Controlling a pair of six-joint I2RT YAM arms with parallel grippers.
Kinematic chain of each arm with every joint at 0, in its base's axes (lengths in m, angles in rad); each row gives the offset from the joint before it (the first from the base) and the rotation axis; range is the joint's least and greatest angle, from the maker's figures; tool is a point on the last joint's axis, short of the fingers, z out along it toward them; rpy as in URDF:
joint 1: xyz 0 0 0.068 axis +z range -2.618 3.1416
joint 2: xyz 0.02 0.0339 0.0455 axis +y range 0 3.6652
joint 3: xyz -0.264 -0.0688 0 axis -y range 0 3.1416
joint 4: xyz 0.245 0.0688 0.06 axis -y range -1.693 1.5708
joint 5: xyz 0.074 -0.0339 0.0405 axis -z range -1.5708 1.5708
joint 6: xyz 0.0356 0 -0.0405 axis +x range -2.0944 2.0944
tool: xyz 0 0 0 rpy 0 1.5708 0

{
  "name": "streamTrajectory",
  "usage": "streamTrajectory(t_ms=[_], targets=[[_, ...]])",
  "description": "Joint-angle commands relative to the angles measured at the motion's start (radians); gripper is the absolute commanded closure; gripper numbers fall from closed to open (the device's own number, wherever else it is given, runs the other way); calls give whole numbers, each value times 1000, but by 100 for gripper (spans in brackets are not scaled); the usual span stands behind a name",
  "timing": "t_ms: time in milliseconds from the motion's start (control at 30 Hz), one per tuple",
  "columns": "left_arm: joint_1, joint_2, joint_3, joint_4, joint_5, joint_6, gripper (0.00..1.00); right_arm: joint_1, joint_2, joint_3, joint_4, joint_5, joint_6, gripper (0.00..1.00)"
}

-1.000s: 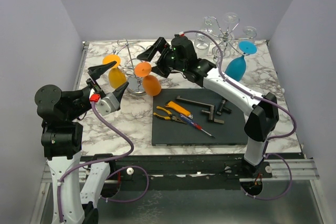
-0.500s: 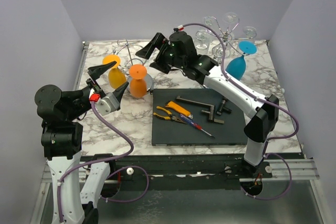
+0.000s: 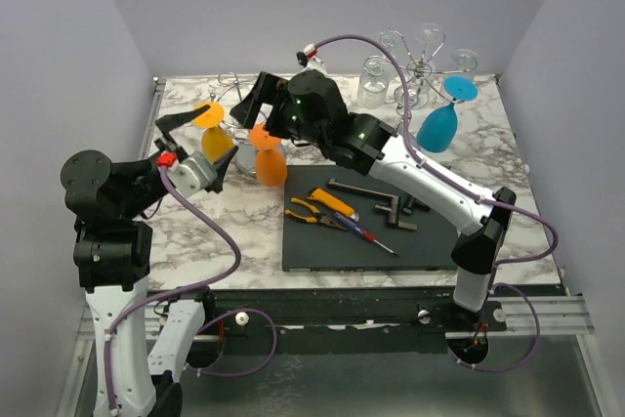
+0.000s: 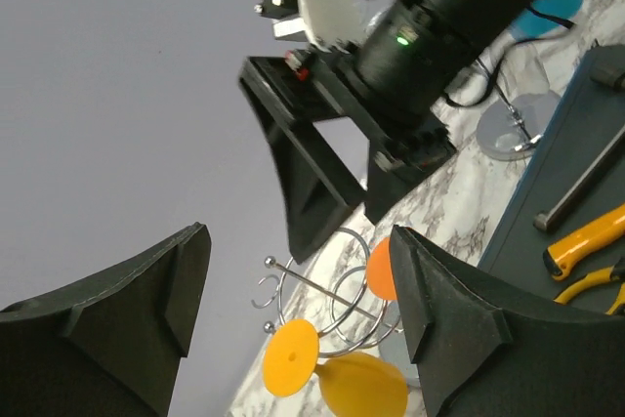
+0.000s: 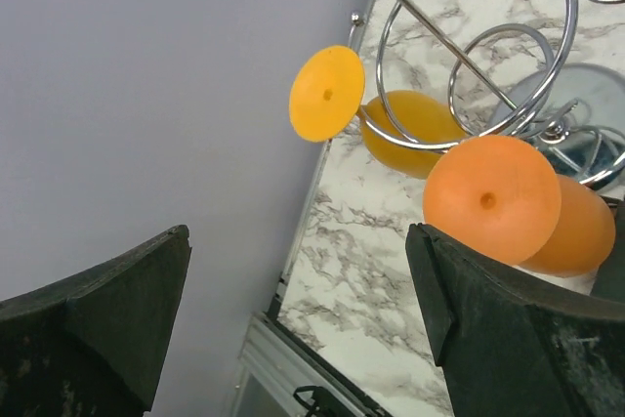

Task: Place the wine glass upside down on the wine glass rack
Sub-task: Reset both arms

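Note:
Two coloured wine glasses are at the chrome wine glass rack (image 3: 237, 95) at the back left, both foot up. The yellow one (image 3: 217, 144) hangs from a ring (image 5: 410, 129) (image 4: 366, 388). The orange one (image 3: 270, 161) sits by the rack's base (image 5: 491, 199); its stem is hidden, so I cannot tell if a ring carries it. My right gripper (image 3: 259, 106) hovers open just above the orange glass, holding nothing (image 5: 298, 319). My left gripper (image 3: 200, 145) is open in front of the yellow glass, also holding nothing (image 4: 298, 319).
A second chrome rack (image 3: 422, 67) at the back right carries clear glasses and a blue glass (image 3: 439, 126). A dark mat (image 3: 322, 241) holds pliers, a screwdriver and hex keys. The table's left edge (image 5: 293, 241) runs close to the left rack.
The right gripper has moved left over the left rack. The orange glass went from tilted to nearly upright, foot up. The left gripper rose a little.

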Motion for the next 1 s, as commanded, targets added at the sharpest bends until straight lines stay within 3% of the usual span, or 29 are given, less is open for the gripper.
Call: streamTrajectory(t_ms=[0, 233, 467, 633, 867, 967], targets=[[5, 59, 103, 9, -158, -252, 17, 70, -22, 13, -72, 188, -146, 0], [5, 136, 198, -51, -334, -460, 5, 200, -177, -127, -11, 444, -419, 0], [6, 230, 273, -144, -544, -508, 1, 168, -555, -506, 318, 652, -802, 0], [6, 291, 306, -156, -631, -527, 1, -120, -680, -484, 192, 542, -782, 0], [14, 385, 400, -196, -678, -549, 1, -516, -492, -193, -101, 271, -704, 0], [35, 408, 414, -194, -676, -548, 1, -736, -483, -196, -87, 118, -642, 0]])
